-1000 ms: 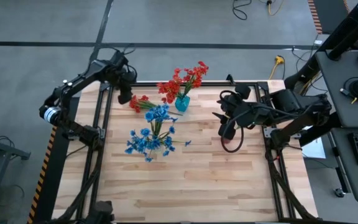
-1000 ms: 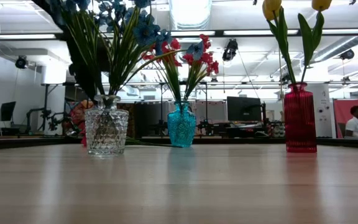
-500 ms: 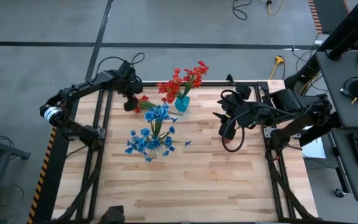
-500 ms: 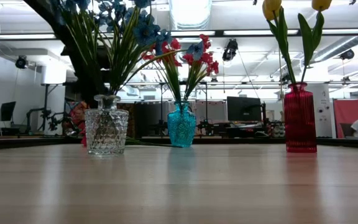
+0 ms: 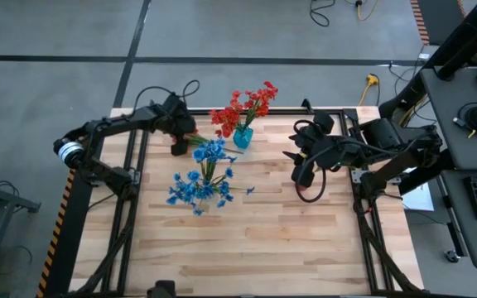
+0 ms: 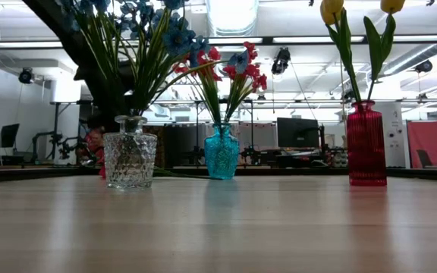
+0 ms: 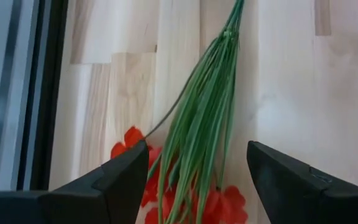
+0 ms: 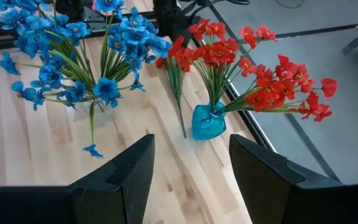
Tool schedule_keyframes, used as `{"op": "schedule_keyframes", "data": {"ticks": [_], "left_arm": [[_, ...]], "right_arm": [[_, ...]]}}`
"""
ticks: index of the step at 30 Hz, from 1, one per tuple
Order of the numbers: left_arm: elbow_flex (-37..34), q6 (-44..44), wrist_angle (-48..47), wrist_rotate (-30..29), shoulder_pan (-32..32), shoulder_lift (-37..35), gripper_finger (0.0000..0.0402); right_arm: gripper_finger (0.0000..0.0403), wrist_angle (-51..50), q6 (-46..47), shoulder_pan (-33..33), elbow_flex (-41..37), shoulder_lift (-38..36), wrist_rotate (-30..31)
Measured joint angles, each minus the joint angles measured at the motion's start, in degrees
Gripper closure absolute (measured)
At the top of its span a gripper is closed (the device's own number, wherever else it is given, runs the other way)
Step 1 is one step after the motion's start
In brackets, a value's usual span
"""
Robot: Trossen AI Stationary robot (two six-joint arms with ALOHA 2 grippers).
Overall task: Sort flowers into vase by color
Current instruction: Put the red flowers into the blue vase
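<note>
- The loose red flowers (image 7: 194, 155) had thin green stalks bunched together and small red heads. They lay flat on the table (image 5: 263, 240), near its back left corner.
- The left gripper (image 5: 180, 132) hung right over that bunch, fingers (image 7: 120, 180) spread apart, one on each side of the stalks and holding nothing. The red heads sat between the fingertips.
- The blue flowers (image 5: 199, 178) stood in one clear glass vase (image 6: 130, 160), at about 5 o'clock from the left gripper.
- More red flowers (image 5: 243, 108) stood in one small blue vase (image 5: 243, 136), at about 3 o'clock from the left gripper, just beside the loose bunch.
- One red vase (image 6: 366, 144) stood at the right and held two yellow flowers (image 6: 332, 11).
- The right gripper (image 5: 298, 165) waited at the table's right side, at 3 o'clock from the blue flowers, fingers (image 8: 126, 180) apart and empty.
- That made three vases in all.
</note>
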Motion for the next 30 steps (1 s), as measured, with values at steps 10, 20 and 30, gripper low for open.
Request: {"op": "schedule_keyframes", "data": {"ticks": [10,20,30], "left_arm": [[-3.58,-2.70,9.01,0.02,-0.44,1.65,0.0148],[-3.42,-0.71,9.70,-0.58,-1.10,8.92,0.0155],[-0.91,0.10,8.24,-1.73,-1.23,12.19,0.0213]], "right_arm": [[0.0202,0.00,0.09,0.00,0.00,0.00,-0.02],[0.0202,0.00,0.09,0.00,0.00,0.00,-0.02],[0.0202,0.00,0.09,0.00,0.00,-0.02,-0.03]]}}
